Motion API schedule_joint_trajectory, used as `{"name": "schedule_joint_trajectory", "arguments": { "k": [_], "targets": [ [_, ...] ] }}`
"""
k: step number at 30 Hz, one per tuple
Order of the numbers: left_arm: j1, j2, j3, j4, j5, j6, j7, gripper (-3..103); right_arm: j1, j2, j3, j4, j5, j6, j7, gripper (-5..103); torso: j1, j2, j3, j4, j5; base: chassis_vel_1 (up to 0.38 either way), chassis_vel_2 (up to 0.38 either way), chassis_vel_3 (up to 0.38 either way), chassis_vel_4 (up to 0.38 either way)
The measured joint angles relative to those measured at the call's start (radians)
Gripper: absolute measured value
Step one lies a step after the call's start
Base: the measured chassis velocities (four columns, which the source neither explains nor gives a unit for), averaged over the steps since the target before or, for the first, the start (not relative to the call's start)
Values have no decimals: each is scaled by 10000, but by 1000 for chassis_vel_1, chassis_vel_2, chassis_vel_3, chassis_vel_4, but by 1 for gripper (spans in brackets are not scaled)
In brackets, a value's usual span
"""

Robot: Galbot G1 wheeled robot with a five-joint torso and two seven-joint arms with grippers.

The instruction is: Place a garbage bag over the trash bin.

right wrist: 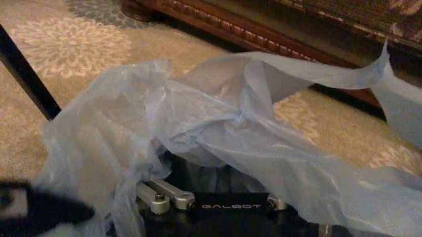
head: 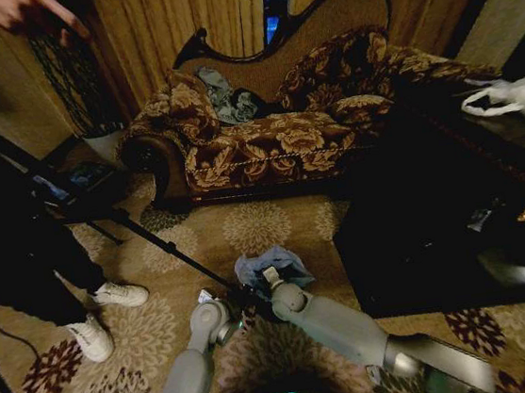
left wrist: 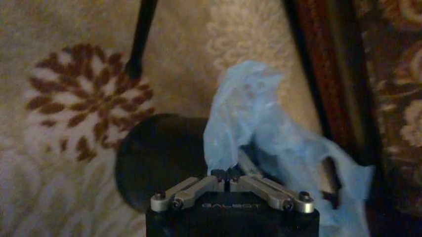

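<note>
From the head camera I see a floral sofa (head: 282,118) across the patterned carpet (head: 257,227), with a black low table (head: 437,233) off to my right and a white plastic bag (head: 517,96) lying on its far end. A tripod leg (head: 169,250) slants over the carpet toward my arms. A person's white shoes (head: 105,314) stand on my left.

Both arms reach forward and meet low in front of me. The bin (left wrist: 161,158) stands on the carpet just beyond my left gripper (left wrist: 228,174), and the bag (left wrist: 264,133) rises crumpled over its side nearest the sofa's wooden base. In the head view the bag (head: 271,267) bunches right above both wrists.

My left gripper's fingers are drawn together, pinching an edge of the bag. My right gripper (right wrist: 204,195) sits under a heap of the bag (right wrist: 218,128), the film draped across it; its fingers stand wide open.
</note>
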Motion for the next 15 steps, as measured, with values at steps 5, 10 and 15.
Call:
{"name": "schedule_joint_trajectory", "arguments": {
  "k": [5, 10, 15],
  "targets": [
    [258, 45, -53, -213, 123, -68, -16, 0, 36, 31, -47, 1, -4, 28, -9, 100, 0, -1, 0, -1, 0, 0, 0, 0, 0],
    [566, 128, -120, -219, 218, -72, -9, 0, 36, 62, -52, -13, -34, 58, -29, 100, 0, -1, 0, 0, 0, 0, 0, 0, 0],
    [686, 119, -113, 10, 417, -137, 103, 0, 15, 96, -1, -47, -88, 89, -57, 100, -1, -1, 0, 0, 1, 0, 0, 0, 0]
  ]
}}
